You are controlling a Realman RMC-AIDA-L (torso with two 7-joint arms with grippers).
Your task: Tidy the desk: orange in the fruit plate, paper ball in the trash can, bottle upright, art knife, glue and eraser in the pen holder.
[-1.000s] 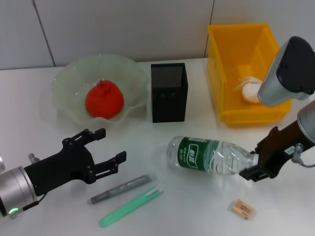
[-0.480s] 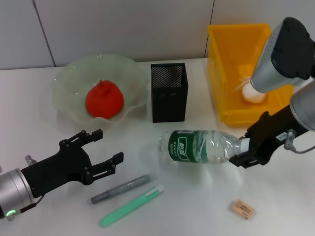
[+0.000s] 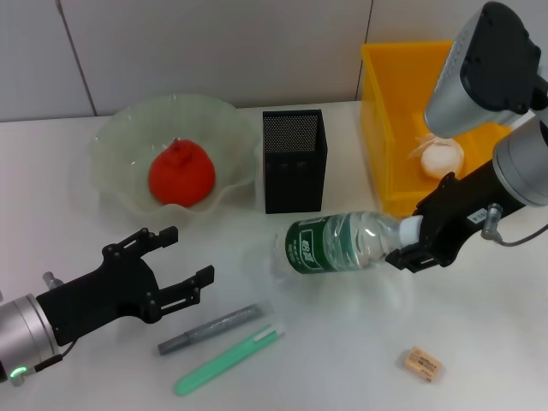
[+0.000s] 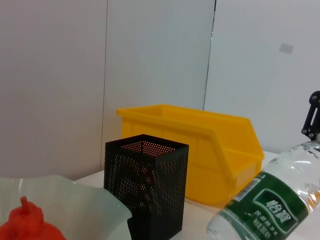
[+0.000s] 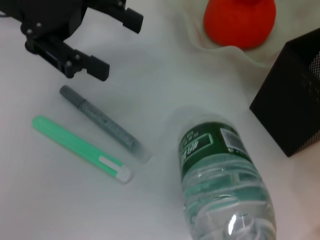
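Note:
A clear bottle point(image 3: 342, 244) with a green label is tilted, neck end raised, base toward the table. My right gripper point(image 3: 413, 245) is shut on its capped neck. The orange point(image 3: 181, 174) lies in the pale green fruit plate point(image 3: 120, 137). A paper ball point(image 3: 441, 157) sits in the yellow trash can point(image 3: 385, 103). The black mesh pen holder point(image 3: 294, 160) stands between plate and bin. The grey glue point(image 3: 214, 328), the green art knife point(image 3: 227, 360) and the eraser point(image 3: 422, 363) lie on the desk. My left gripper point(image 3: 190, 253) hovers open just left of the glue.
The left wrist view shows the pen holder point(image 4: 147, 187), the yellow bin point(image 4: 200, 145) and the bottle point(image 4: 270, 205) close by. From the right wrist, the bottle point(image 5: 220, 180) lies near the art knife point(image 5: 80, 149) and glue point(image 5: 102, 122).
My right gripper has risen and shifted left with the bottle's neck, tipping the bottle up from lying flat. The left gripper has drifted slightly left.

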